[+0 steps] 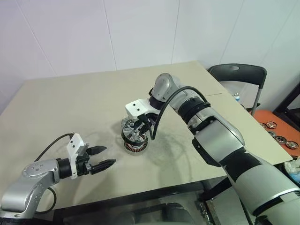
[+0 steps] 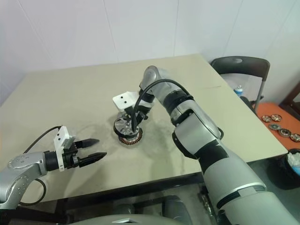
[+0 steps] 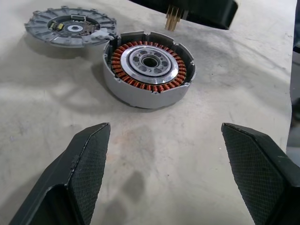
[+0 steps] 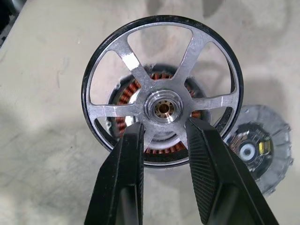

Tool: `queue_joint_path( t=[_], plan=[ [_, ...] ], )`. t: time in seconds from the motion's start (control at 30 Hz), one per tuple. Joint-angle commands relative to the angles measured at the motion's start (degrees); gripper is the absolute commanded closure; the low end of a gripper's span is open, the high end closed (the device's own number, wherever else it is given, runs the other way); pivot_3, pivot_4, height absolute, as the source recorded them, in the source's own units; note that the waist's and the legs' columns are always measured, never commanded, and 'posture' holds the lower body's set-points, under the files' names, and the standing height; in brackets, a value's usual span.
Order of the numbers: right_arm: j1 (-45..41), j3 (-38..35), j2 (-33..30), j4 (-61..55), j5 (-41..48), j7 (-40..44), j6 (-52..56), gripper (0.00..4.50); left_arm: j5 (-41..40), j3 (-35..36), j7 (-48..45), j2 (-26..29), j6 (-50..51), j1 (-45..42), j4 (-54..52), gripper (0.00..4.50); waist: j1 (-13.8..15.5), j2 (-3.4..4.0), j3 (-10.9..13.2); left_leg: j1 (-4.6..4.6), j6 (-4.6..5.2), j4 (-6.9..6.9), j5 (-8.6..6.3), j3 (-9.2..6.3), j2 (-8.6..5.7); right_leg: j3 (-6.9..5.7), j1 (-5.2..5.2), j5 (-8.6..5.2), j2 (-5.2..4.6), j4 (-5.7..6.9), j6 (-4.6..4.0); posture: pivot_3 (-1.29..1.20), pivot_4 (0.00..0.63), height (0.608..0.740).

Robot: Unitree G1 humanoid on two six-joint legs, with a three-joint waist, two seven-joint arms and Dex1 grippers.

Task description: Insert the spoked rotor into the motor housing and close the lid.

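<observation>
Nearest the camera, the left gripper [image 1: 102,158] waits released above the surface [image 1: 56,108]. At its two o'clock, the right gripper [image 4: 164,133] grasps the spoked rotor [image 4: 163,89] by its hub, poised over the motor housing [image 3: 149,68]; the lid [image 3: 71,29] lies beside. Insertion is underway, it seems; next, level the rotor, center it, lower it.
</observation>
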Motion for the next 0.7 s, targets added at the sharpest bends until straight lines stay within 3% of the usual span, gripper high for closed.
queue_joint_path(
  t=[0.03,0.37,0.7],
  plan=[
    [0.43,0.82,0.37,1.22,-2.76,-2.78,-0.86,3.53,-0.89,1.64,0.53,-0.09,-0.43,-0.09,-2.09,0.47,-0.03,0.0,0.0,0.0,0.0,0.0,0.0,0.0,0.01,0.0,-0.01,0.0,0.0,0.0,0.0,0.0,0.0,0.74],
    [0.97,0.25,3.33,3.1,-6.02,-7.95,0.52,3.53,-0.72,0.96,1.8,-1.39,-0.66,0.01,-2.47,0.47,-0.19,-0.04,-0.02,0.05,-0.01,0.0,0.0,0.02,0.03,0.01,0.0,0.0,0.02,0.05,0.0,0.0,0.0,0.74],
    [0.16,-0.74,2.89,3.64,-6.46,-8.06,0.02,3.53,-0.44,0.96,2.12,-2.04,-0.87,0.01,-2.07,0.47,-0.19,-0.03,-0.02,0.37,-0.04,0.01,0.02,0.01,0.05,0.0,0.31,0.02,0.06,0.09,-0.04,0.0,0.0,0.74]
  ],
)
